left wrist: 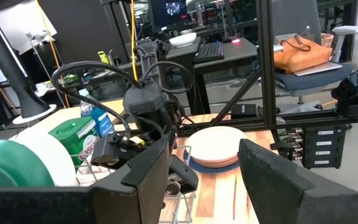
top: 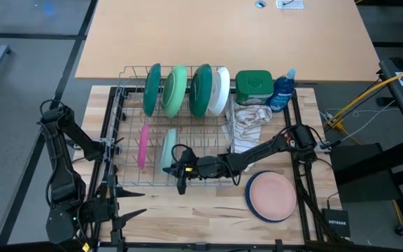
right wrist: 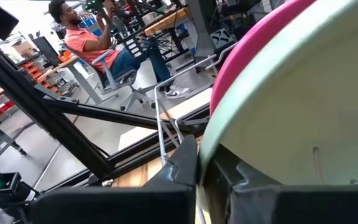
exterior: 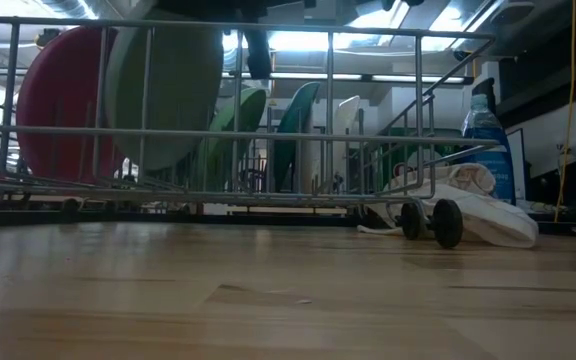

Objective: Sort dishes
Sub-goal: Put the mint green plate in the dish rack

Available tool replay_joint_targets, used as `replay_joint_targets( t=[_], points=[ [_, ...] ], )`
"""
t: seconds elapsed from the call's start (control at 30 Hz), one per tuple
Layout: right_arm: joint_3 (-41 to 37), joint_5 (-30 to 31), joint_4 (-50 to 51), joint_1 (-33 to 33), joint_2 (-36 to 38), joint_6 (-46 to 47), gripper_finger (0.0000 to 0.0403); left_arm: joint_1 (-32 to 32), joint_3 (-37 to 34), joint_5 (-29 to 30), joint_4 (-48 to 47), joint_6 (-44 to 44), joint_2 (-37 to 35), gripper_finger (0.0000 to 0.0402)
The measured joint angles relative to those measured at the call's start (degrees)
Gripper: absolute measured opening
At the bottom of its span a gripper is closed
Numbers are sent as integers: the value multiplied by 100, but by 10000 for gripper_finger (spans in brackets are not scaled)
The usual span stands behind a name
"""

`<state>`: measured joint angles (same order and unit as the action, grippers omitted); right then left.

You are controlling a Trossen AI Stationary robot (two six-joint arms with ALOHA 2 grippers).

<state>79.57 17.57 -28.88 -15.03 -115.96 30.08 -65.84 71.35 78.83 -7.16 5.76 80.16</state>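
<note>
right claw reaches into the front row of the wire rack, its fingers pressed onto the rim of the pale teal plate that stands on edge there; in the right wrist view you see that rim wedged between the two dark fingers, with the pink plate upright just beside it. left claw waits spread over the front-left of the surface, holding nothing.

risks you should weigh:
- the hold is on a thin edge only; a lift that tilts could let the plate pivot or slip back into the rack.
- the pink neighbour stands close, so a sideways pull could knock it over or drag it along.
- the rack wires flank the plate; a slanted withdrawal could snag the rim or shift the rack.

larger dark green, light green and white plates stand in the back row; a pink plate on a navy one lies at the front right of the surface, where the right arm's path could brush it.
</note>
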Motion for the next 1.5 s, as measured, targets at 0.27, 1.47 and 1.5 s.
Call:
replay_joint_targets(
  t=[0.27,1.47,1.5],
  points=[
    [0,-609,-16,-4,0,-606,9,-2,0,0,-2,2,0,184],
    [2,-368,208,166,0,155,23,-2,0,0,-269,46,4,184],
    [2,-368,207,166,0,158,23,-1,0,0,-269,46,3,184]
  ],
)
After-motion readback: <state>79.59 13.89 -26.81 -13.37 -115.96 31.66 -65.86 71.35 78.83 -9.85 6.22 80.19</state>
